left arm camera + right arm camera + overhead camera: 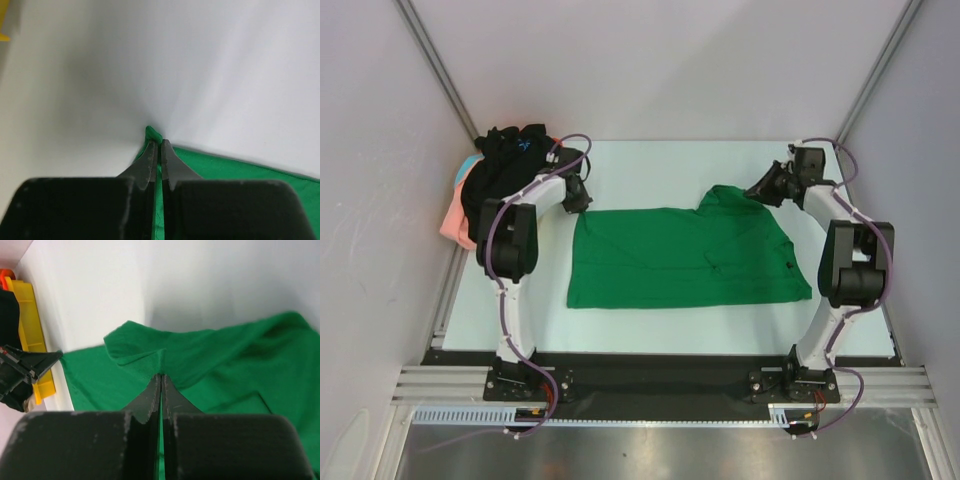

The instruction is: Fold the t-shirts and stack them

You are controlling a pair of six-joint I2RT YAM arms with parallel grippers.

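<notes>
L jaws clamped on far-left corner of green t-shirt (685, 258); R jaws pinched on its far-right edge, cloth bunched up there. Shirt lies spread flat mid-surface (650, 165). Black t-shirt (505, 150) tops pile at far-left corner, w/ pink t-shirt (455, 216) beneath.

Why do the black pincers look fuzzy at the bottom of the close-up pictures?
Left wrist view: the left pincer is close to the camera, so its base blurs; a soft grey shadow spreads behind it. Right wrist view: same blur on the right pincer; the green t-shirt fuzzy at its far edge. Top view: sharp, evenly lit.
</notes>
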